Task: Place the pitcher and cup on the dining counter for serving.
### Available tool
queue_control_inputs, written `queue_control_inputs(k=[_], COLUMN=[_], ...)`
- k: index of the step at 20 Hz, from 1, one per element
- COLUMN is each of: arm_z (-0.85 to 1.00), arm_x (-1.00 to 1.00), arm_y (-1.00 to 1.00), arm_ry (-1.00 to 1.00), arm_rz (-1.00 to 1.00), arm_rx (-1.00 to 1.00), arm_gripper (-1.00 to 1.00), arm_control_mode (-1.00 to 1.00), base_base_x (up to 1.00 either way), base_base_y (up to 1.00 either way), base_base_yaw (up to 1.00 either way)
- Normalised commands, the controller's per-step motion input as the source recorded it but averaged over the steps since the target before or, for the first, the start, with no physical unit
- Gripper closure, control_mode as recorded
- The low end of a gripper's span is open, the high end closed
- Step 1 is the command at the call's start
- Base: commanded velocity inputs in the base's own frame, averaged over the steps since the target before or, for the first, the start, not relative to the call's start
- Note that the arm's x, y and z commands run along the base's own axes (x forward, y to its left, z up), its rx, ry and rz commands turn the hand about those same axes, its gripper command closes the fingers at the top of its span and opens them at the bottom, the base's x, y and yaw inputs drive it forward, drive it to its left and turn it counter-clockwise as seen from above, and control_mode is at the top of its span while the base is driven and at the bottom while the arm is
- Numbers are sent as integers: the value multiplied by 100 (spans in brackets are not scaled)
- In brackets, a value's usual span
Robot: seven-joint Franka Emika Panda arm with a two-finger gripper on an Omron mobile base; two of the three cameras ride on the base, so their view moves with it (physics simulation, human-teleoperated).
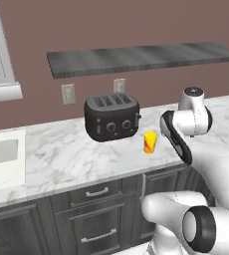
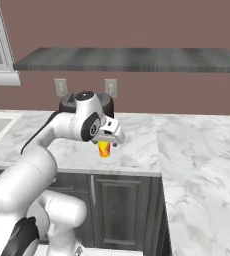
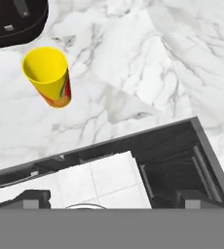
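The cup (image 1: 150,142), a small yellow tumbler with an orange-red mark, stands upright on the marble counter (image 1: 61,159) just right of the toaster. From the right base it shows as the cup (image 2: 104,148) right below my hand. My gripper (image 2: 113,136) hovers above the counter's front edge, a little to the right of the cup and not touching it. In the hand view the cup (image 3: 48,75) lies at the upper left, and my gripper (image 3: 114,199) is open with nothing between its wide-apart tips. The pitcher and the dining counter are out of view.
A black toaster (image 1: 111,117) sits behind and left of the cup. A sink (image 1: 4,154) is at the far left. A dark shelf (image 1: 136,57) hangs on the wall above. Dark drawers (image 1: 96,191) lie under the counter, which runs on to the right (image 2: 202,165).
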Motion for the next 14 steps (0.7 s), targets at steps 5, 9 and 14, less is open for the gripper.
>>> queue_control_inputs(k=[5,9,14], arm_z=[1,0,-21], arm_x=[47,14,15], arm_y=[2,0,0], arm_ry=[21,3,-2], arm_rz=[4,9,2], arm_rx=[0,0,0], arm_gripper=[-100,-100,-100], arm_control_mode=[-100,-100,-100], base_base_x=[0,0,0], base_base_y=[0,0,0], base_base_yaw=[0,0,0])
